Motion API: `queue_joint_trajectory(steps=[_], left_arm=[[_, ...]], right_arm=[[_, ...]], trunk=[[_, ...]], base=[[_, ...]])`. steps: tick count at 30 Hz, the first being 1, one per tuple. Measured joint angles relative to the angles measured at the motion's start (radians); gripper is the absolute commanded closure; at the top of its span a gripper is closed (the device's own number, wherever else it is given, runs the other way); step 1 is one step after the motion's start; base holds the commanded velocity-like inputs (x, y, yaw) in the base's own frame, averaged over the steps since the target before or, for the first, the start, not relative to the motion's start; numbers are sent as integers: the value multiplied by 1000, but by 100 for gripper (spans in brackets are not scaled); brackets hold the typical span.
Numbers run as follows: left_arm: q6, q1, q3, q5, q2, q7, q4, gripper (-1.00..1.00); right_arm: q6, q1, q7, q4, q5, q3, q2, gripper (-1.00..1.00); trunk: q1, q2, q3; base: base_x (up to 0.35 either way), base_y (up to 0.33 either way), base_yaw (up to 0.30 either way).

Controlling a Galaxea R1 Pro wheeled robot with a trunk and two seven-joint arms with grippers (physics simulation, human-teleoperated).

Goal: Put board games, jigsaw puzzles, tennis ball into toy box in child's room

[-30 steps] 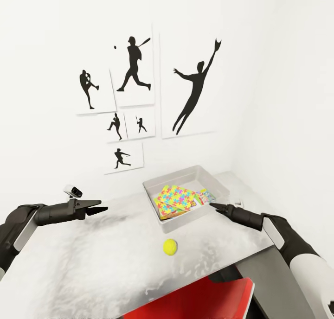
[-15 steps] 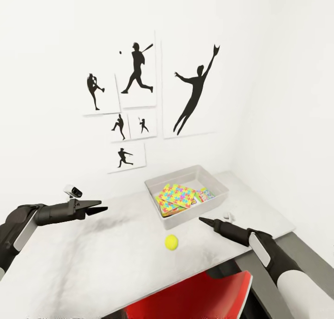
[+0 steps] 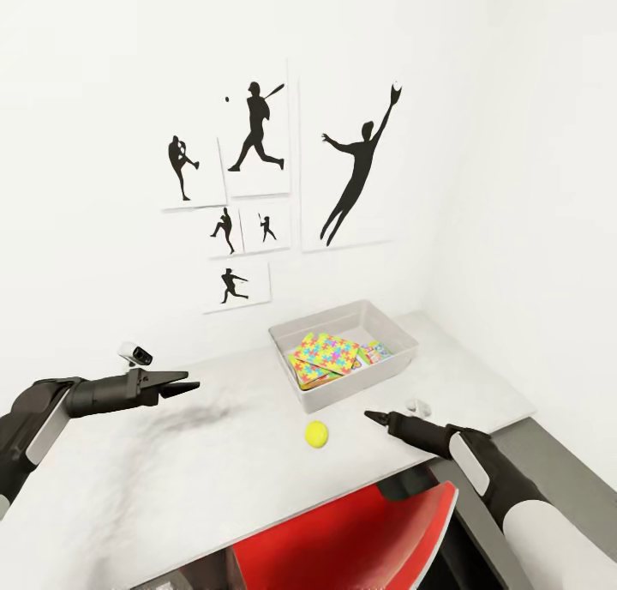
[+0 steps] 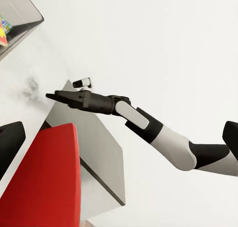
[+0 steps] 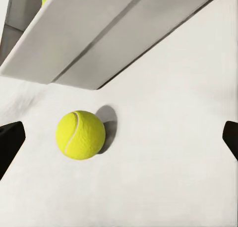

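Right tool (image 3: 374, 416) hangs low over the white worktop (image 3: 214, 461), tips aimed at the tennis ball (image 3: 316, 434), which lies loose on the surface just in front of the toy box (image 3: 398, 334). In the right wrist view the ball (image 5: 80, 135) sits between the two dark fingertips (image 5: 10, 145), well clear of both, so the fingers are spread wide and grip nothing; the box wall (image 5: 94, 43) stands just beyond it. The left tool (image 3: 184, 388) hovers above the worktop's left part, well apart from the ball, its fingers slightly parted and empty.

Inside the toy box lies a bright jigsaw puzzle (image 3: 326, 352) on top, with a board game (image 3: 377, 351) partly showing beside it toward the right wall. A red chair (image 3: 360, 543) stands tucked at the worktop's near edge. Black silhouette posters (image 3: 356, 165) of ball players hang on the wall behind.
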Motion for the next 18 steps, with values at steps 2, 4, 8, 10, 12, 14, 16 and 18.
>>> queue_joint_trajectory(steps=[2, 4, 8, 10, 12, 14, 16, 18], left_arm=[[0, 0, 0, 0, -1, 1, 0, -100], [0, 0, 1, 0, -1, 1, 0, -100], [1, 0, 1, 0, -2, 2, 0, -100], [1, 0, 1, 0, -2, 2, 0, -100], [0, 0, 1, -1, -2, 2, 0, -100], [1, 0, 1, -1, -2, 2, 0, -100], [0, 0, 0, -1, -2, 2, 0, -100], [0, 0, 1, -1, -1, 2, 0, -100]], right_arm=[[3, 0, -15, 0, 0, 0, 0, -100], [14, 0, -32, 0, -1, 0, 0, -100], [42, -1, -70, -2, -2, 0, 2, -100], [52, -2, -98, -2, -2, 3, 10, -100], [70, -6, -164, -3, 1, 27, 38, -100], [86, -9, -212, -3, 3, 44, 55, -100], [115, -12, -295, -8, 3, 65, 79, -100], [147, -13, -407, -43, 0, 80, 107, -100]], trunk=[[0, 0, 0], [0, 0, 0], [0, 0, 0], [0, 0, 0], [0, 0, 0], [0, 0, 0], [0, 0, 0], [0, 0, 0]], base=[[-3, 0, 0], [-2, 0, 0], [0, 0, 0], [0, 0, 0], [0, 0, 0], [0, 0, 0], [0, 0, 0], [0, 0, 0]])
